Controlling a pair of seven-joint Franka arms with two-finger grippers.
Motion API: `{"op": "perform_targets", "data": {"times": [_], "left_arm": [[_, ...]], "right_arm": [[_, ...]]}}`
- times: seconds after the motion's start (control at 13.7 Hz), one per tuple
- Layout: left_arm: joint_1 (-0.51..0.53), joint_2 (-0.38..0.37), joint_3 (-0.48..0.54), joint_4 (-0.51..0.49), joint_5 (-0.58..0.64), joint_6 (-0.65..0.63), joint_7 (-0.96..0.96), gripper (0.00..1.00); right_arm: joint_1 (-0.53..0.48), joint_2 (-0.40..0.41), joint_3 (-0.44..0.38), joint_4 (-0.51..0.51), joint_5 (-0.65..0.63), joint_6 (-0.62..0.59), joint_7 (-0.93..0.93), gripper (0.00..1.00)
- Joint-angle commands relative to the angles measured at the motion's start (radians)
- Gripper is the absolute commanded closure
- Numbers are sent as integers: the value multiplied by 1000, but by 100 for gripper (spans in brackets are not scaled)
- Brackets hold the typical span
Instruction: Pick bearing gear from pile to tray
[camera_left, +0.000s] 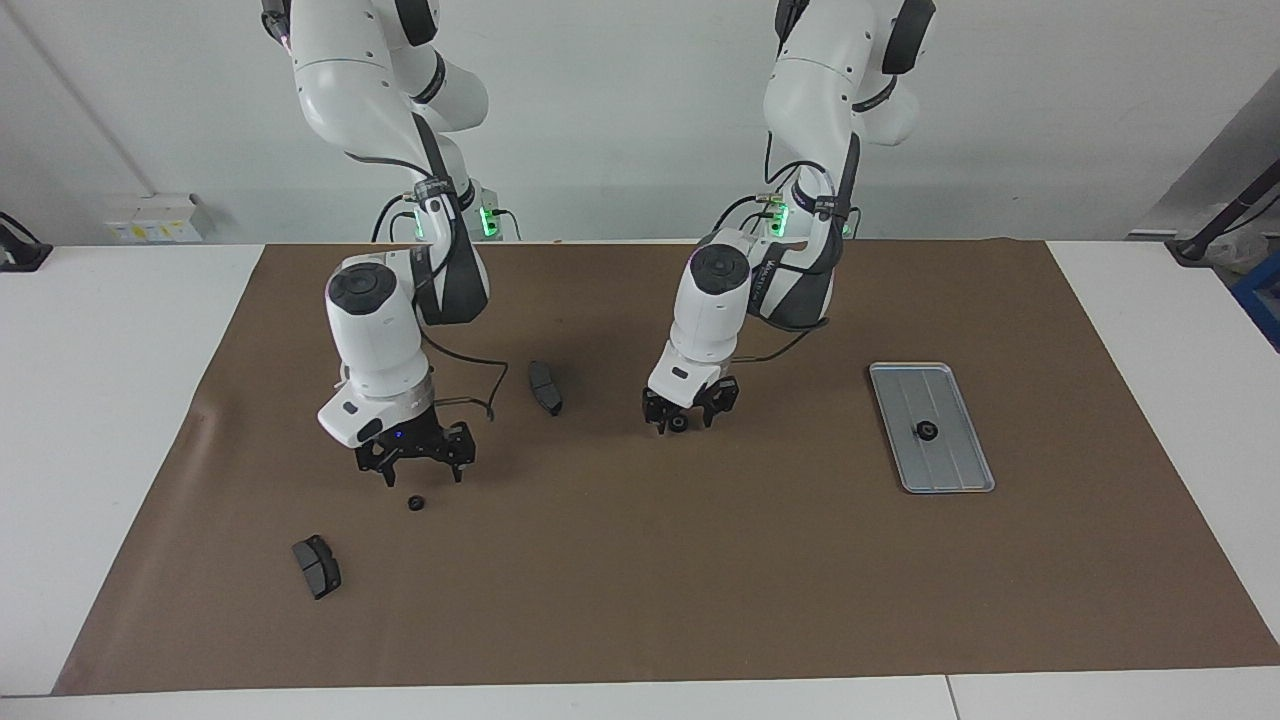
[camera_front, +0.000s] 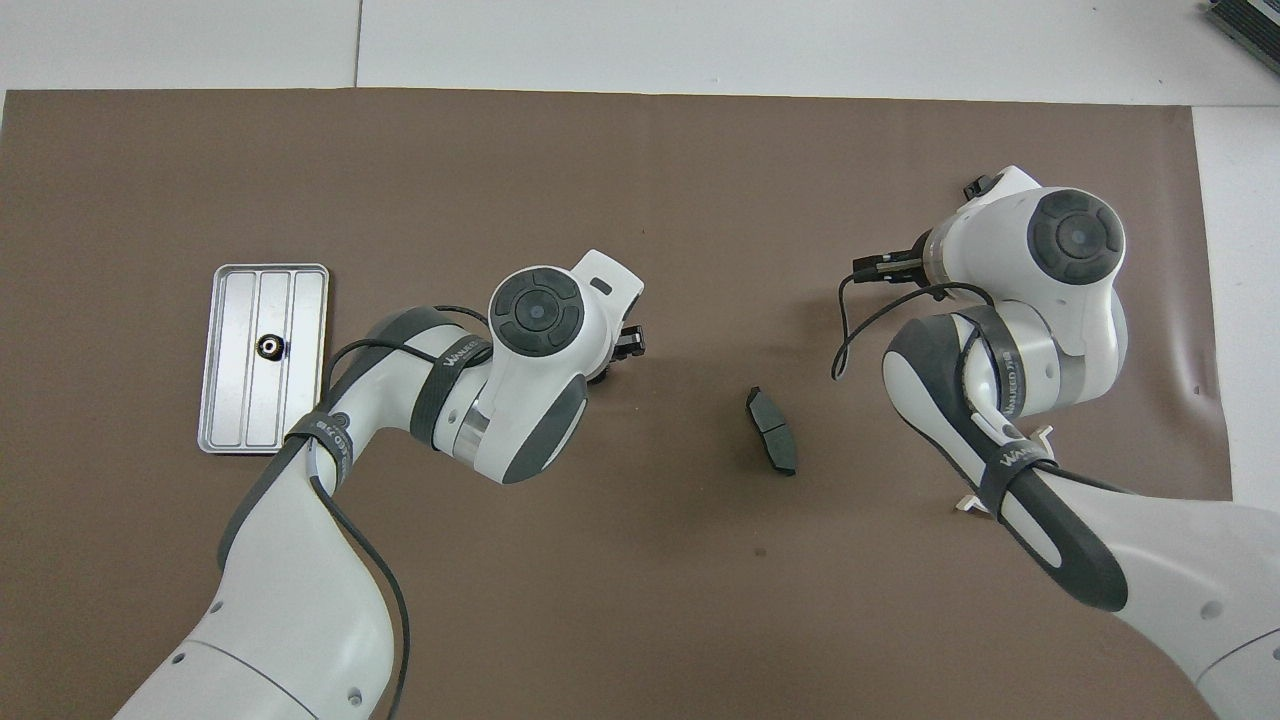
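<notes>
A small black bearing gear (camera_left: 678, 424) lies on the brown mat (camera_left: 700, 580) mid-table. My left gripper (camera_left: 686, 420) is down around it, open, one finger on each side. A second gear (camera_left: 416, 502) lies toward the right arm's end, with my open right gripper (camera_left: 420, 474) hovering just above and beside it. The silver tray (camera_left: 952, 472) sits toward the left arm's end, also seen as tray (camera_front: 300, 300) from above, with one gear (camera_front: 269, 346) in it. In the overhead view the arms hide the two loose gears.
One dark grey pad (camera_left: 545, 387) lies between the two grippers, a little nearer the robots. Another pad (camera_left: 317, 566) lies farther out at the right arm's end. The white half-ring bracket (camera_front: 972, 503) is mostly hidden under the right arm.
</notes>
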Motion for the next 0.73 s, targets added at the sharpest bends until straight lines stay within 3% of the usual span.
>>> {"op": "perform_targets", "data": {"times": [0.0,0.22,0.36,0.65], "left_arm": [[-18,-3,14,-27,22,54,-15,25],[-19,-4,14,-48,24,86,-12,30],[-21,-4,14,-50,24,86,-9,32],[-22,-6,14,-54,24,82,-7,50]], "right_arm": [[-33,40,16,-9,-6,70,-31,0],[-36,54,16,-7,-3,83,-46,1],[-38,63,14,-9,-1,84,-46,10],[-52,83,14,-6,8,139,-36,15]]}}
